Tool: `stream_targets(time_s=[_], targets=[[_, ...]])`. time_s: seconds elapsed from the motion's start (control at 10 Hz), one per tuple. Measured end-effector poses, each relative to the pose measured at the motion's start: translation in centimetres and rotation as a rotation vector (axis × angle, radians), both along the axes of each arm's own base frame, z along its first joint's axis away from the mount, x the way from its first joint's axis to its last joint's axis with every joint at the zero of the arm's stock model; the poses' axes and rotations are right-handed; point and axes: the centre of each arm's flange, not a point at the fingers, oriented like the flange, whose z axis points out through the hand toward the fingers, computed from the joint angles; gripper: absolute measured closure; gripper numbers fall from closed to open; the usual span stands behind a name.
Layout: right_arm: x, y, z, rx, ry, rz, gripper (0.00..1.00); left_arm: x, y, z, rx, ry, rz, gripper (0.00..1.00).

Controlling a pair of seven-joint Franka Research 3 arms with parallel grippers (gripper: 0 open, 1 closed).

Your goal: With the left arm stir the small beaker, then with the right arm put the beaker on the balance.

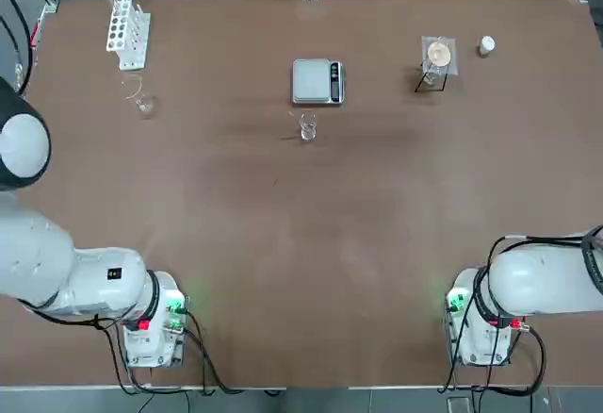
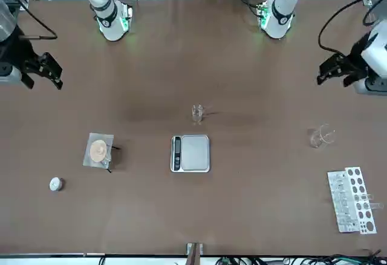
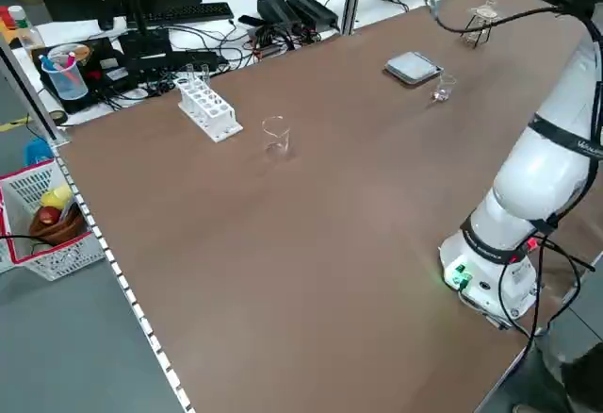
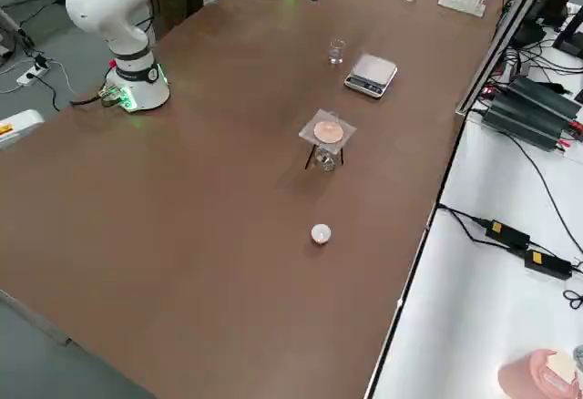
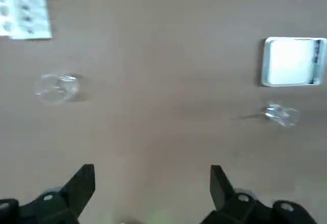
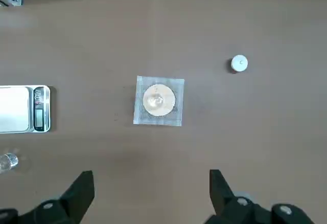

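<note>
The small beaker [image 1: 307, 128] is a tiny clear glass standing at the table's middle, just on the robot's side of the balance [image 1: 317, 82], with a thin clear rod leaning in it. In the front view the beaker [image 2: 197, 113] and the balance [image 2: 190, 153] sit between the two arms. My left gripper [image 2: 335, 70] hovers open at the table's left side, far from the beaker [image 5: 280, 114]. At the table's right side my right gripper [image 2: 39, 71] hangs open and empty too. The right wrist view has the balance [image 6: 24, 109] and the beaker [image 6: 7, 161] off to one side.
A white test-tube rack [image 1: 126, 29] stands at the back left, with a larger clear beaker [image 1: 141, 102] near it. At the back right are a mesh-topped tripod [image 1: 437, 59] and a white-capped little bottle [image 1: 486, 46]. Cables and boxes line the far edge.
</note>
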Motion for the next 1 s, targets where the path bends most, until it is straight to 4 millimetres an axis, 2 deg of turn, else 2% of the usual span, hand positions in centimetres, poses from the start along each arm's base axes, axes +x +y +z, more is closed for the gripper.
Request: stream_targets(time_s=[0.2,0.3,0.6,0.7,0.9,1.0], targets=[[0.0,0.0,0.0,0.000,0.000,-0.001,0.00,0.8,-1.2,-2.1,-0.026,0.043,-0.003,0.01],[0.0,-0.1,0.0,0.000,0.000,-0.002,0.00,1.0,-3.5,-3.3,-0.028,0.065,0.003,0.01],[0.1,-0.2,-0.1,0.000,-0.001,-0.004,0.00,1.3,-14.6,-8.1,-0.032,0.051,0.059,0.04],[0.1,-0.2,-0.1,0.000,-0.001,-0.004,0.00,1.2,-17.2,-9.7,-0.045,0.062,0.056,0.06],[0.1,-0.2,-0.1,0.000,-0.002,-0.005,0.00,1.2,-19.4,-11.7,-0.107,0.085,0.058,0.09],[0.1,-0.3,-0.1,0.000,-0.002,-0.005,0.00,0.9,-20.3,-13.1,-0.136,0.084,0.065,0.14]])
